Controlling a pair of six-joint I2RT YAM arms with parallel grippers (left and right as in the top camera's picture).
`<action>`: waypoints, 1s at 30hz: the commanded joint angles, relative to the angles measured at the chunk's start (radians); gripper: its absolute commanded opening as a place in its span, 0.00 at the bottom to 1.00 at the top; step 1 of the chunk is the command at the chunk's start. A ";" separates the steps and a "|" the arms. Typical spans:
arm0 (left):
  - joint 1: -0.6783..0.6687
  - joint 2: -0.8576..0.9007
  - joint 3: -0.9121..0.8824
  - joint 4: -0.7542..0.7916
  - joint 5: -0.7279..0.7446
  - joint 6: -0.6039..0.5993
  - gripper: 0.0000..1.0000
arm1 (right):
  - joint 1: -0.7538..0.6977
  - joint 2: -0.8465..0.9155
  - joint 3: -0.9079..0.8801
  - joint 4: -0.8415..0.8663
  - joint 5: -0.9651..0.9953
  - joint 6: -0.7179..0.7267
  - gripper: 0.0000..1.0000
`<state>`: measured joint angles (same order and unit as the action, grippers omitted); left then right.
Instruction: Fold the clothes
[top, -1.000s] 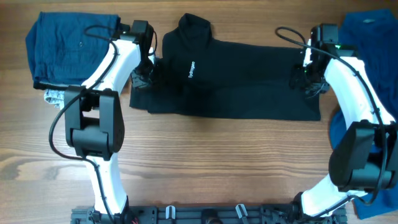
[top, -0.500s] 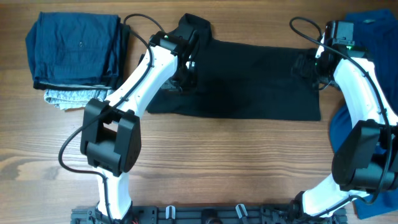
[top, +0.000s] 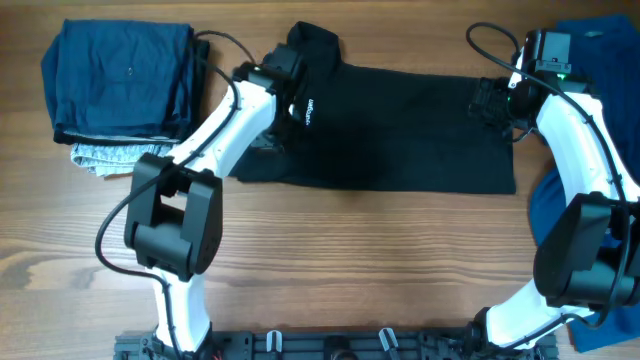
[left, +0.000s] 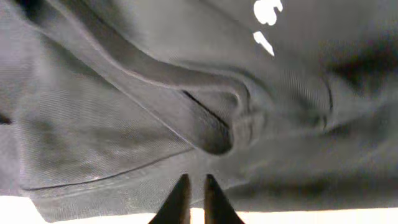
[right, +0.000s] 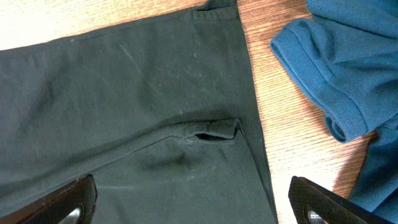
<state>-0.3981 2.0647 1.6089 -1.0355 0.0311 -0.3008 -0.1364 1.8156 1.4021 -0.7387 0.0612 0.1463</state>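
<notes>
Black polo shirt (top: 380, 130) is lying flat along the counter's (top: 350, 260) far edge, centred, with a sleeve sticking out toward the far side near its left end. One side is lying doubled over the body, and only one sleeve is showing in the overhead view.

White chest lettering (top: 309, 108) is running vertically just beside the left gripper (top: 287, 103). It's too small to read from overhead. The left wrist view is catching only a couple of blurred strokes (left: 267, 12), cut off at the top of the frame.

Left gripper (left: 193, 199) is clenched, tips nearly meeting, sitting over a thick fold of black fabric. Can't tell whether any cloth is pinched.

Right gripper (top: 492, 100) is hovering over the shirt's right end, released. In the wrist view (right: 196, 208) its fingers (right: 74, 199) are standing wide in the two bottom corners, gripping nothing. A small puckered slit (right: 211, 130) is showing at a seam below it.

Bright blue shirt (right: 329, 74) is lying just beside the polo's right edge, bare wood showing between them. Overhead it (top: 600, 40) is occupying the far right corner and running down the right edge, partly hidden by the right arm and cut off by the frame.

Folded dark blue stack (top: 120, 80) is sitting at the far left corner, with a grey patterned piece (top: 95, 155) poking out beneath it, mostly covered.
</notes>
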 joint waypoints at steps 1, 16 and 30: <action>-0.014 -0.005 -0.051 0.002 0.016 0.173 0.04 | -0.001 -0.007 0.009 0.002 0.018 0.011 0.99; -0.064 -0.004 -0.100 0.213 -0.106 0.544 0.29 | -0.001 -0.007 0.009 0.002 0.018 0.011 0.99; -0.058 -0.004 -0.100 0.224 -0.142 0.526 0.41 | -0.001 -0.007 0.009 0.002 0.018 0.011 0.99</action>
<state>-0.4591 2.0647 1.5169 -0.8227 -0.1009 0.2245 -0.1364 1.8156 1.4021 -0.7387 0.0612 0.1463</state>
